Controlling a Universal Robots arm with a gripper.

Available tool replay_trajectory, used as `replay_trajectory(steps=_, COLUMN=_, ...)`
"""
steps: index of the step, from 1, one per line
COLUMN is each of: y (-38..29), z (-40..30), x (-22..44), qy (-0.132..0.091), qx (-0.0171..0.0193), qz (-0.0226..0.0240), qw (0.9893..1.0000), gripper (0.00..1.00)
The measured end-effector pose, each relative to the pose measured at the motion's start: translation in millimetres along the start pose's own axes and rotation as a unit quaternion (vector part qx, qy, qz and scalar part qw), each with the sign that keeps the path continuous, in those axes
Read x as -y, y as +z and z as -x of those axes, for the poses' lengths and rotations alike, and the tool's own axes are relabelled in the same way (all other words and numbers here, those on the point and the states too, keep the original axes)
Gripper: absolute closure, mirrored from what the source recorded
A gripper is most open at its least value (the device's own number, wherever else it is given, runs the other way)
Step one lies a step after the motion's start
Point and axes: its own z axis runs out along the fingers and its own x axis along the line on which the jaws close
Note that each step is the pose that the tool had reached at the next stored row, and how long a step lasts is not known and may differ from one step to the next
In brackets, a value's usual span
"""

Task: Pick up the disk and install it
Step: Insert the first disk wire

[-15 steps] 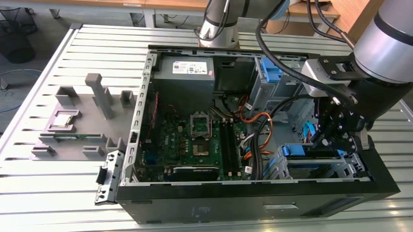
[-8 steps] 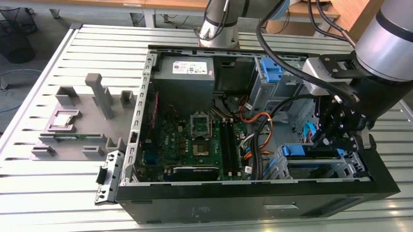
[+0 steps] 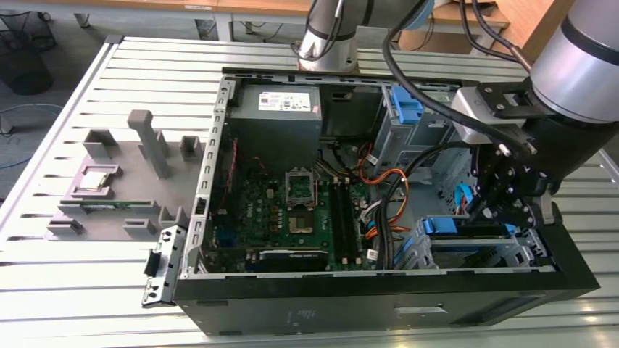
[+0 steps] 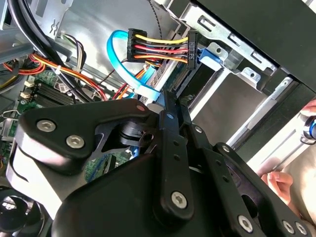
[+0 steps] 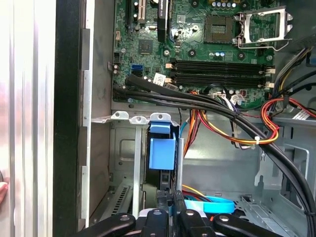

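The disk (image 3: pixel 447 225) stands on edge in the drive cage (image 3: pixel 483 255) at the case's front corner, on the exterior view's right. Its blue rail bracket (image 5: pixel 162 153) shows between the cage's metal rails in the first wrist view. My gripper (image 3: pixel 495 217) hangs straight over the disk's end. The black fingers (image 5: pixel 164 200) are drawn together just behind that end, too narrow to span the disk's thickness. In the second wrist view the gripper (image 4: pixel 167 96) tapers to a closed tip beside a blue data cable (image 4: pixel 118 59).
The open computer case (image 3: pixel 387 297) lies on a slatted metal table. Thick black cables (image 5: pixel 197 101) and coloured power wires (image 4: pixel 158 49) cross near the cage. The motherboard (image 3: pixel 290 210) and power supply (image 3: pixel 278 109) fill the rest. A grey parts fixture (image 3: pixel 106 181) sits outside. A person's hand (image 4: pixel 281 182) is nearby.
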Motion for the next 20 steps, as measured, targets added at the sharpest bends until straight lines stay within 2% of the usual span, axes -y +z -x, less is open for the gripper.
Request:
replay_trajectory(steps=17, y=2.1, z=-0.6, x=0.2, qy=0.0, qx=0.0, qz=-0.0004, qw=1.0, gripper=0.84)
replay_trajectory(steps=20, y=-0.6, z=-0.6, x=0.4, qy=0.0, qx=0.0001, qz=-0.0004, qw=1.0, gripper=0.84)
